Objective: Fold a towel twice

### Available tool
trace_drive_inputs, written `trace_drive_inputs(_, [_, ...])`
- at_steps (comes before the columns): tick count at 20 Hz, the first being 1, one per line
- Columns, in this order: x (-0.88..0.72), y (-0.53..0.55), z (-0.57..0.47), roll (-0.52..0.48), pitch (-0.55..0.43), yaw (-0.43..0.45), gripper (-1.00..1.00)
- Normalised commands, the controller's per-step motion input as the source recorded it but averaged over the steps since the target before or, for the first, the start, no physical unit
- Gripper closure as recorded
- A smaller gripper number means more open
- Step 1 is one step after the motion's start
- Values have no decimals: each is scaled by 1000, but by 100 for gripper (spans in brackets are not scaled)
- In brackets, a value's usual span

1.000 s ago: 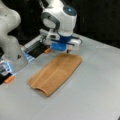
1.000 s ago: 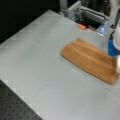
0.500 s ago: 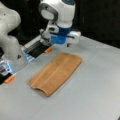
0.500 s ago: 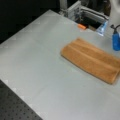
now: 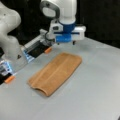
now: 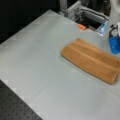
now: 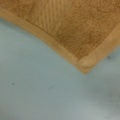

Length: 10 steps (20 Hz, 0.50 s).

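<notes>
A dark backdrop closes off the far side of a pale grey desk (image 5: 100, 82), and along the desk's far edge sits a bank of equipment with small orange tabs (image 5: 48, 50) and blue-lit parts. The towel (image 5: 56, 73) lies flat near the middle of the desk as a long, narrow strip, so it looks to have been folded at least once; in a front view the end toward the desk's near left corner shows a rolled, doubled lip, and lengthwise ridges run along the top in both front views (image 6: 91, 60). The pincer (image 5: 67, 43) hangs above the towel's far end, near the desk's far edge, clear of the cloth and carrying nothing as far as can be seen; its jaws are fully open. In a front view only its blue block (image 6: 114, 43) shows, at the view's right edge beside the towel's far side. The wrist view looks down on one hemmed corner of the towel (image 7: 85, 63) with bare desk beneath it, and no fingers appear there. The risks, as I judge them: the strip is slack and its layers merely rest on one another, so a pinch that catches only the top layer would peel the fold open instead of carrying it over. A grab at one corner could drag the whole strip askew, leaving the edges unaligned. The far end also lies close to the equipment, where a lifted flap might snag.
</notes>
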Motion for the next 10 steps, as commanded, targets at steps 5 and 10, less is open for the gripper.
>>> trace_drive_inputs(5, [634,193,87,-225,53,226,-100])
trace_drive_inputs(10, [548,252,3,-314,110,163,-100])
